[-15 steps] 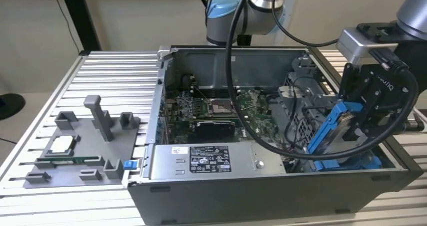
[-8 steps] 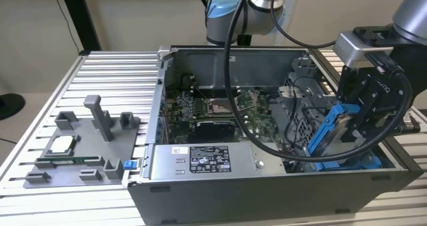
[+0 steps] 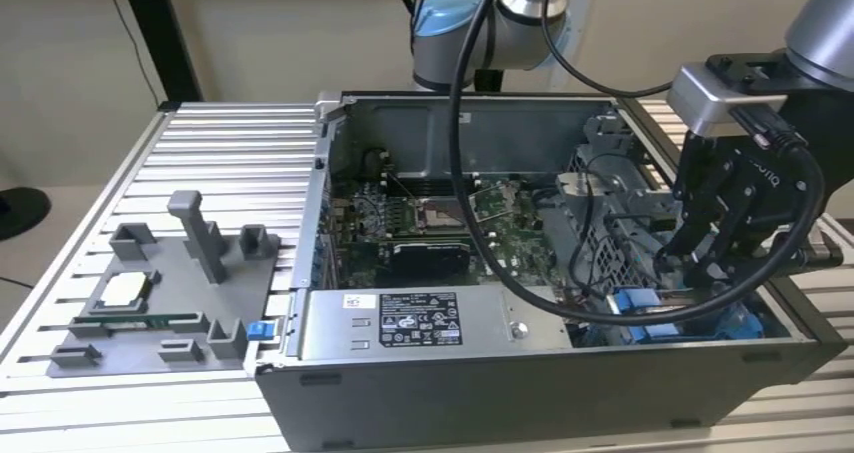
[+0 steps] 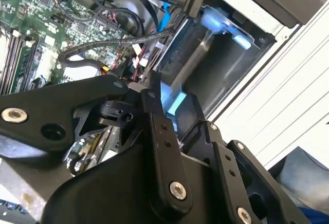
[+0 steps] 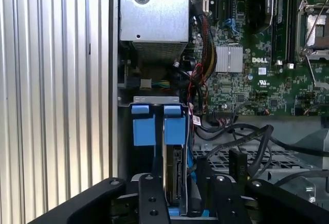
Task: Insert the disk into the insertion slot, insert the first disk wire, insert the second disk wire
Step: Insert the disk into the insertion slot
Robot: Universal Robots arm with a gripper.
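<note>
My gripper (image 3: 697, 265) hangs over the front corner of the open computer case on the exterior view's right. In both wrist views its black fingers (image 5: 150, 199) stand on either side of the disk (image 5: 175, 175), which is on edge in its bright blue caddy (image 4: 172, 104). The jaws are open around the disk. It sits low in the insertion slot (image 3: 694, 318), a grey metal bay (image 4: 226, 64) with blue tabs (image 5: 143, 125). Loose black wires (image 5: 241, 134) and a blue cable with a black plug (image 4: 191, 4) lie beside the bay.
The grey power-supply box (image 3: 400, 323) with its sticker runs along the case front, and the motherboard (image 3: 441, 218) lies behind it. A grey fixture tray (image 3: 167, 293) with small parts sits on the ribbed aluminium table (image 3: 214, 143) at the exterior view's left.
</note>
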